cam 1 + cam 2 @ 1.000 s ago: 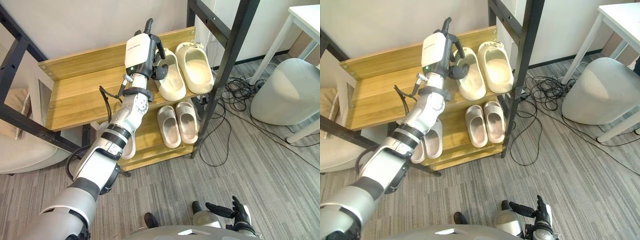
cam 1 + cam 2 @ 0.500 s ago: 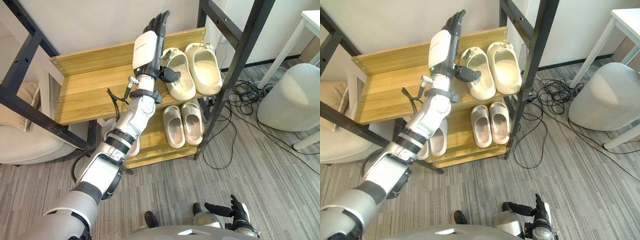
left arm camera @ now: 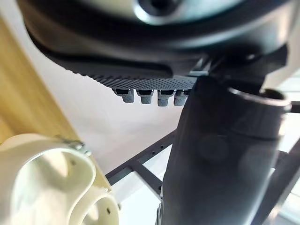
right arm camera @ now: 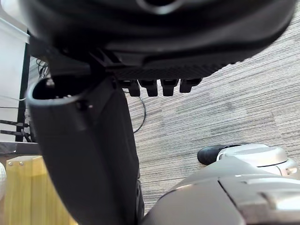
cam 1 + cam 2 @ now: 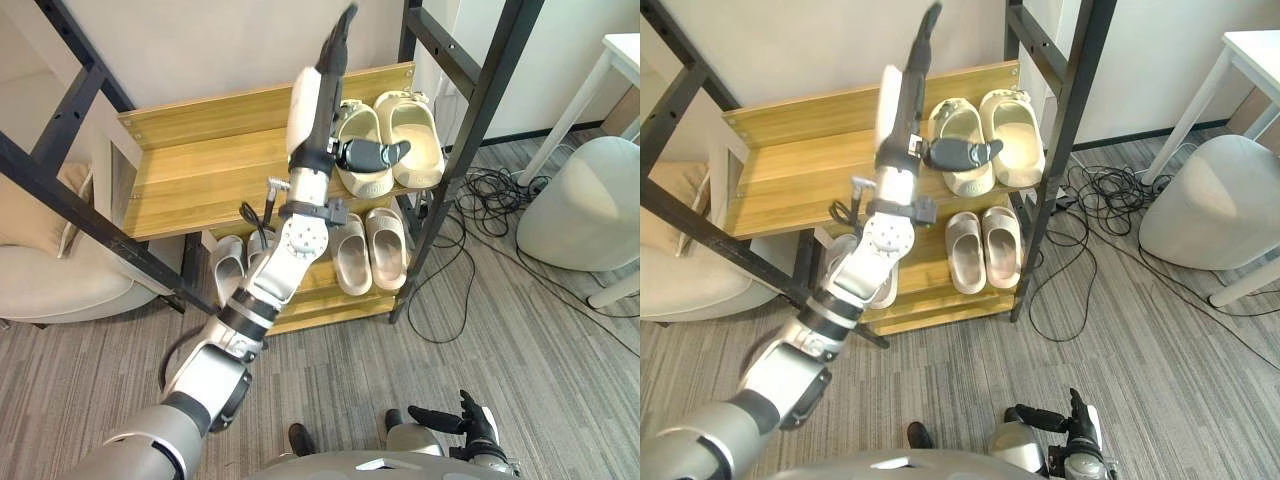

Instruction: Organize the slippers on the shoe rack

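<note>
My left hand (image 5: pixel 318 95) stands up over the top shelf of the shoe rack (image 5: pixel 200 180); its fingers (image 5: pixel 343 22) are straight and point up toward the wall, with nothing in them; the thumb (image 5: pixel 372 153) sticks out sideways across the cream slippers (image 5: pixel 418 125), which lie side by side at the right end of that shelf, toes toward the wall. The thumb crosses over the left slipper of the pair, but from the head views I cannot tell whether it touches it or hangs just above. On the lower shelf a pair of beige slippers (image 5: pixel 385 245) sits together under the cream ones; a pair of pale slippers (image 5: pixel 228 272) sits further left, partly behind my arm. My right hand (image 5: pixel 478 428) hangs low near the floor, fingers loose and spread, holding nothing. Black cables (image 5: pixel 470 190) tangle on the carpet right of the rack; a cushion (image 5: pixel 50 270) lies to its left.
</note>
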